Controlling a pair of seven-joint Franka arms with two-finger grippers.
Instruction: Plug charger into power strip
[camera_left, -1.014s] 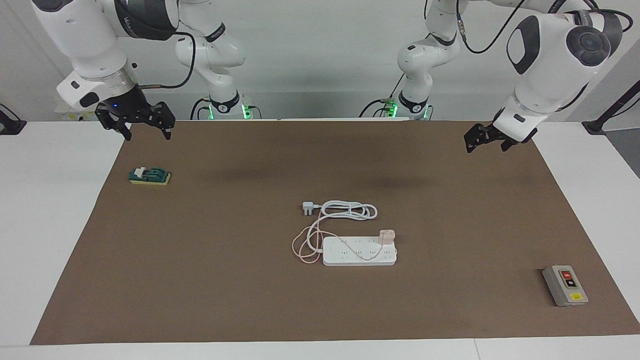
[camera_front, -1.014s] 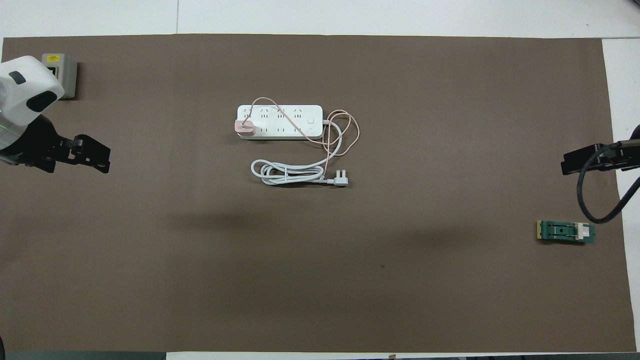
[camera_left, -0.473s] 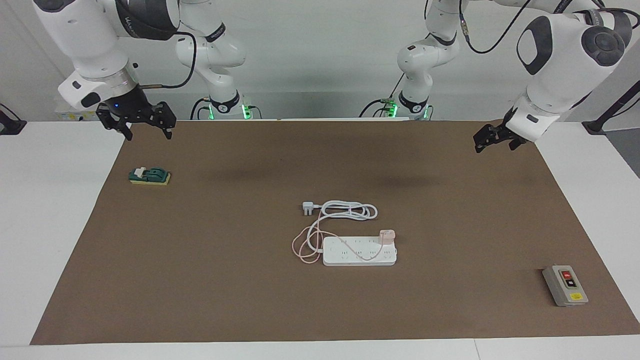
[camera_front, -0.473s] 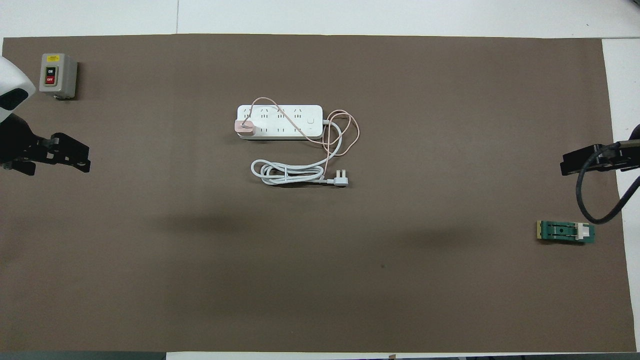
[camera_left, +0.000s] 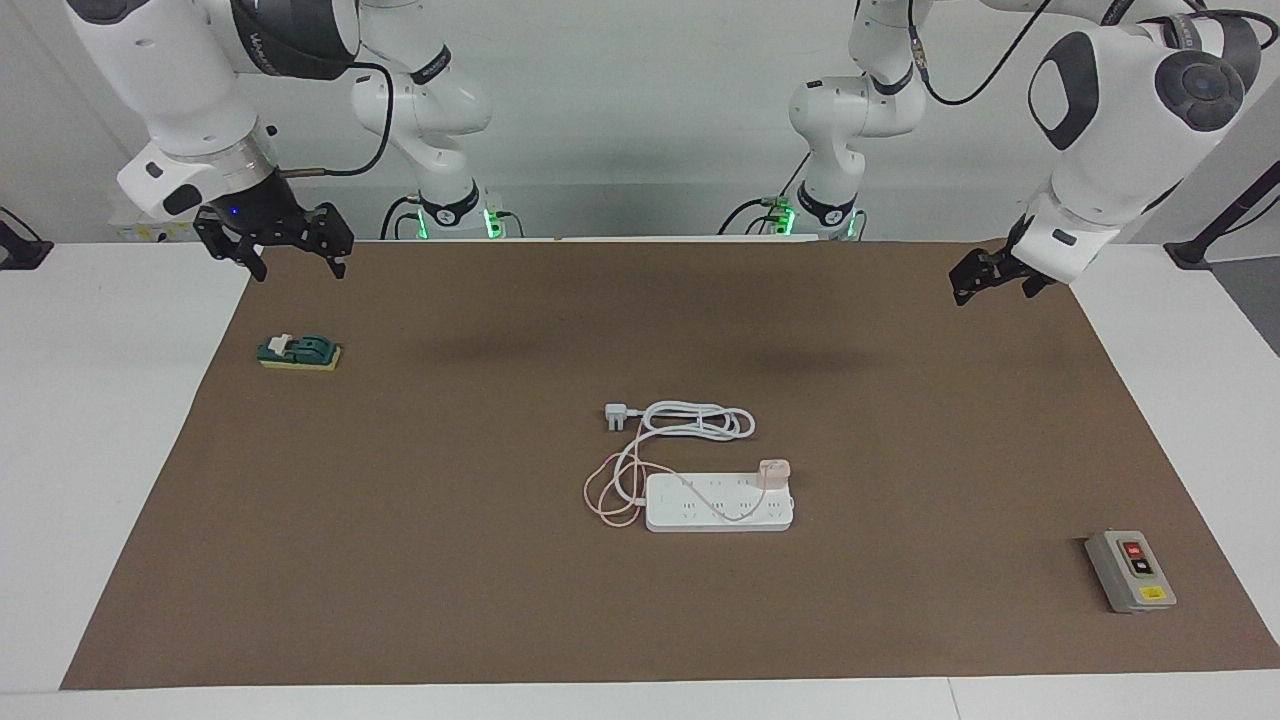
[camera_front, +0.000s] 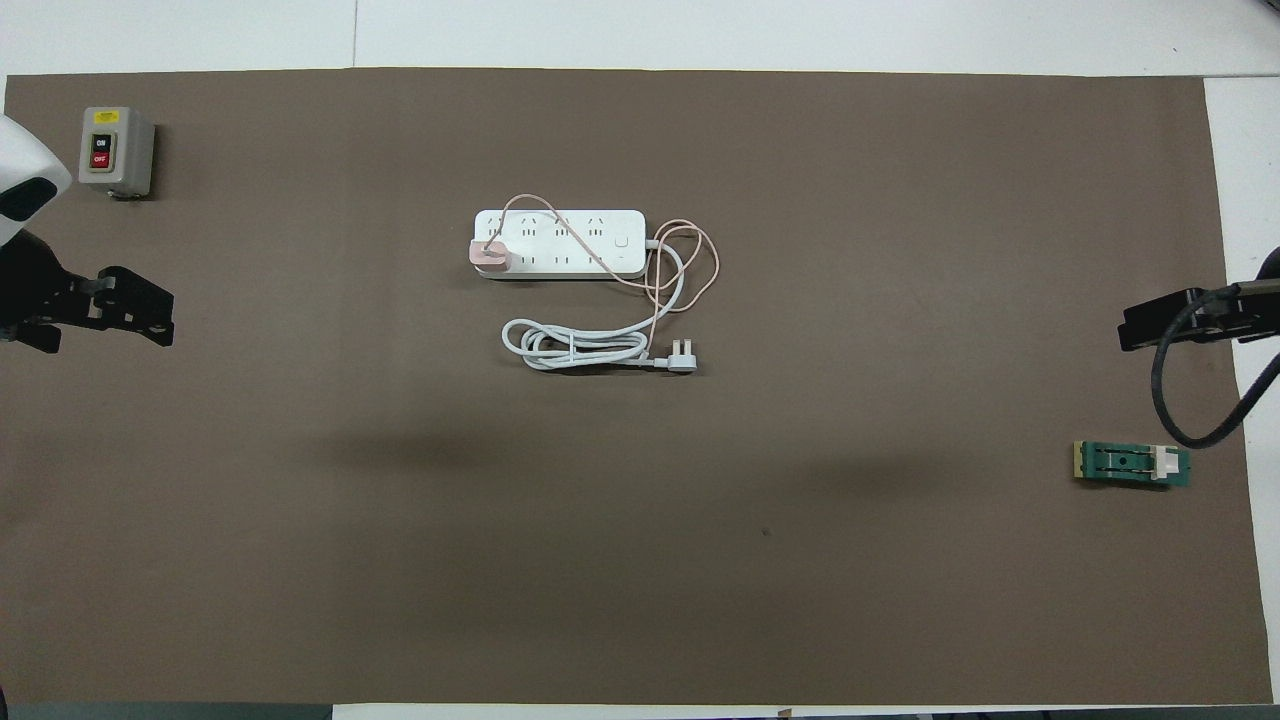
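Note:
The white power strip (camera_left: 720, 505) lies flat in the middle of the brown mat (camera_left: 900, 420); it also shows in the overhead view (camera_front: 560, 243). The pale pink charger (camera_left: 773, 472) stands on the strip's end toward the left arm's end of the table, also seen in the overhead view (camera_front: 489, 256). Its thin pink cable (camera_left: 603, 500) crosses the strip and loops off the strip's end nearer the right arm. My left gripper (camera_left: 965, 288) hangs in the air over the mat's edge near its base, empty. My right gripper (camera_left: 293, 262) hangs open and empty over the mat's edge at its own end.
The strip's thick white cord (camera_left: 700, 420) is coiled beside the strip, nearer to the robots, ending in a white three-pin plug (camera_left: 616, 416). A grey box with red and black buttons (camera_left: 1130, 572) sits toward the left arm's end. A small green block (camera_left: 298, 352) lies under the right gripper's side.
My left gripper has drawn back from over the mat toward the left arm's end of the table. The right gripper, the charger and the strip have not moved.

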